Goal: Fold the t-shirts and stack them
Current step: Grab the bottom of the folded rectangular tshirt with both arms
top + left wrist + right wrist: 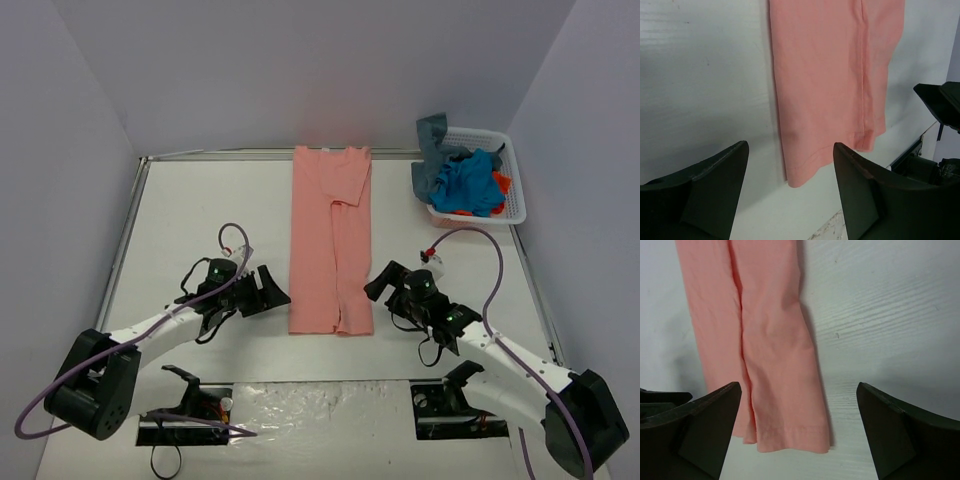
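I have the pink shirt (332, 245) lying flat in the middle of the white table (200, 210), already folded in to a long narrow strip. Its long axis runs straight away from the arm bases toward the back wall, collar end far, hem end near. That near hem sits between my two pincers. The left pincer (272, 290) is just beside the hem's left corner, and its jaws are apart with nothing in them. The right pincer (381, 283) is just beside the right corner, jaws wide apart and empty too. Neither arm is clearly nearer, each faces its own corner from the outside. To my eye the next fold turns on taking both corners and carrying the hem up along that axis. The tabletop looks smooth and bare on both sides of the strip. The basket (512, 200) with the other shirts (468, 185), blue, grey and orange, stands well apart at the far right
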### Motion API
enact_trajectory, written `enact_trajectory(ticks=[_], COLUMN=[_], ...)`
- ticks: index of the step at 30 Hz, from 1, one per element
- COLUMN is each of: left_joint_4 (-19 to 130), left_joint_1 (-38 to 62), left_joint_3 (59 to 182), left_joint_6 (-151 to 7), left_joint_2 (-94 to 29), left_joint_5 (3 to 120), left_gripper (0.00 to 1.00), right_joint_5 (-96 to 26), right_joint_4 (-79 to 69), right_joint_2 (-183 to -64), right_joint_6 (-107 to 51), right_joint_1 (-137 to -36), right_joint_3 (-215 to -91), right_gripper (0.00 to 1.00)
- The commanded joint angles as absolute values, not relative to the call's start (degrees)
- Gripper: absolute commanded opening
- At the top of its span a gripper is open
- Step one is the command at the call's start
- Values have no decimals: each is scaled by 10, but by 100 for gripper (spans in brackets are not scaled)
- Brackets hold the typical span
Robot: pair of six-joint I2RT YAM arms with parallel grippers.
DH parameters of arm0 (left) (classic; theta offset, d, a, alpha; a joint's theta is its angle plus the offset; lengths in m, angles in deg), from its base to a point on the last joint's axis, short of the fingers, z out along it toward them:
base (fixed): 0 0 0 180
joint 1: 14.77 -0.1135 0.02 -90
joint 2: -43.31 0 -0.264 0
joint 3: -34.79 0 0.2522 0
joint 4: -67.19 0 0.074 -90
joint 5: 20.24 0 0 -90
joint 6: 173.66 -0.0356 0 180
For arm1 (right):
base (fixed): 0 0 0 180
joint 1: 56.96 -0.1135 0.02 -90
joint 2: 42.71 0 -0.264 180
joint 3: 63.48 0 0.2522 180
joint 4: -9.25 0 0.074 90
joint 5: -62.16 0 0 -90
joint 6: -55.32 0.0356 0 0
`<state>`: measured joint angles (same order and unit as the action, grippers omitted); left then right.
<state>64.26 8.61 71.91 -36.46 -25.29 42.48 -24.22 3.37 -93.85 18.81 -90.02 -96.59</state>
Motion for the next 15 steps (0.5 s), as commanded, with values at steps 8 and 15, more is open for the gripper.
enact_trajectory(ticks=[8, 15], left_joint_4=[608, 624], left_joint_1=[112, 137], left_joint_3=[699, 676], left_joint_6=[-362, -352], left_joint_2=[-221, -228], left_joint_5=[416, 430], left_gripper=[63, 56], right_joint_5=[-234, -270], right_joint_4=[-21, -23], right_joint_2=[-962, -949], right_joint_6=[216, 234], right_joint_1=[-903, -905], right_joint_3=[-960, -942], right_gripper=[90, 85])
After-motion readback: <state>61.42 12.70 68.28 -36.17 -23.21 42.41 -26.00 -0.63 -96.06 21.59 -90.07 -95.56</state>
